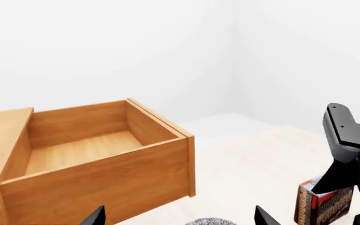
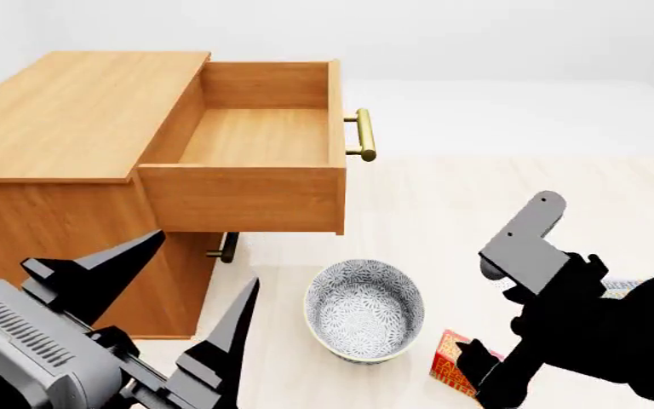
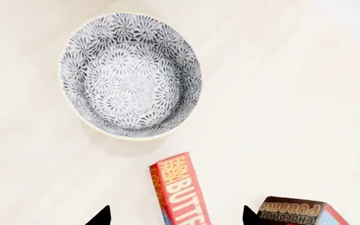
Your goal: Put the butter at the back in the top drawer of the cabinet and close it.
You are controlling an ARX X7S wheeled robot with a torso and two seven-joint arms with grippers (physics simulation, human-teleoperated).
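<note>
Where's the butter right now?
The butter stands on the floor between the bowl and the chocolate pudding box, below the open right end effector; in the head view it shows at lower right.

A: Bright, even light in all three views; the white walls nearly wash out.

B: Shadows?

A: Soft ones only: under the open drawer and beside the bowl. No glare, but some blur in the right wrist view; the right gripper's edges look jagged and wavy in the head view.
</note>
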